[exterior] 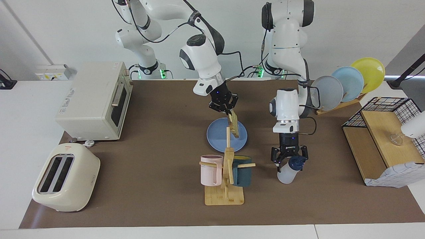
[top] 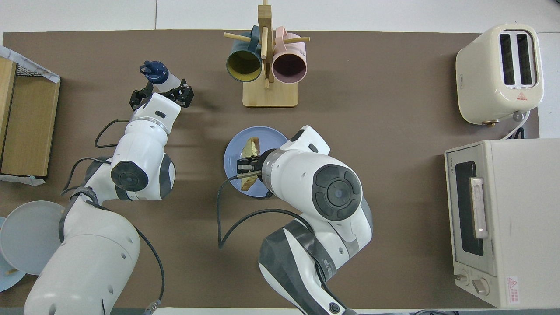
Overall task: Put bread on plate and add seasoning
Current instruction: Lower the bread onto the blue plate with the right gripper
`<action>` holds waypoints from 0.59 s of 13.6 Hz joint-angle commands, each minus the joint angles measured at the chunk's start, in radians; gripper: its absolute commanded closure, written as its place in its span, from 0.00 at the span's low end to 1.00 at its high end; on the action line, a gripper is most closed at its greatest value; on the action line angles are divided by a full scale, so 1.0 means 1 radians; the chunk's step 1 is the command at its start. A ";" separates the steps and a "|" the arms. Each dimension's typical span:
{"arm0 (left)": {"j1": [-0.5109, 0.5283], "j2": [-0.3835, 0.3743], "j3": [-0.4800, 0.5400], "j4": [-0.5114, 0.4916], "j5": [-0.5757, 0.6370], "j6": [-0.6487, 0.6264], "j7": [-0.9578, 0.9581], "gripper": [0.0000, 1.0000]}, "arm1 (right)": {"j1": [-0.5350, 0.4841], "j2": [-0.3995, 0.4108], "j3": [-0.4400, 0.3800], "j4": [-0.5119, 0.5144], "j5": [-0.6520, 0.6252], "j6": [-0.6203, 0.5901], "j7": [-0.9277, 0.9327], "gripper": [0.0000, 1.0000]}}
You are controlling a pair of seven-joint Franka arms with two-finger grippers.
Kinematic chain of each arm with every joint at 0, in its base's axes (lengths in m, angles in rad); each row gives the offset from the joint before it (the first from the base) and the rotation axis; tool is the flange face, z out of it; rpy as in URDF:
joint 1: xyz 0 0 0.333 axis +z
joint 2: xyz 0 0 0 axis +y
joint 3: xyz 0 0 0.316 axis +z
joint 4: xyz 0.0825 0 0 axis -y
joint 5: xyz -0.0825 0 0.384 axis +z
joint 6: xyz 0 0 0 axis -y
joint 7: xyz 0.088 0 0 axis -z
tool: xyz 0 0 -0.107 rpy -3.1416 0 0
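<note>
Bread hangs edge-down over blue plate, pinched at top crust in my right gripper, fingertips clamped tight on slice. Plate sits mid-table, nearer robots than mug rack. My left gripper hovers with jaws spread wide around seasoning bottle, which stands toward left arm's end, beside mug rack. Cannot tell whether fingers touch bottle.

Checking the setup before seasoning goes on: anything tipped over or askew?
The seasoning bottle stands upright, the open left gripper around its body. The bread hangs on edge over the plate in the shut right gripper.
</note>
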 commanded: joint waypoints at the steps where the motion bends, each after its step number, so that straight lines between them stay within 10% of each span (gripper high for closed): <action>1: 0.004 0.040 0.006 0.054 -0.010 0.019 -0.009 0.00 | -0.005 -0.030 -0.001 -0.067 0.018 0.050 -0.036 1.00; 8: 0.026 0.054 0.004 0.071 0.001 0.020 -0.007 0.00 | -0.005 -0.018 -0.001 -0.156 0.018 0.232 -0.035 1.00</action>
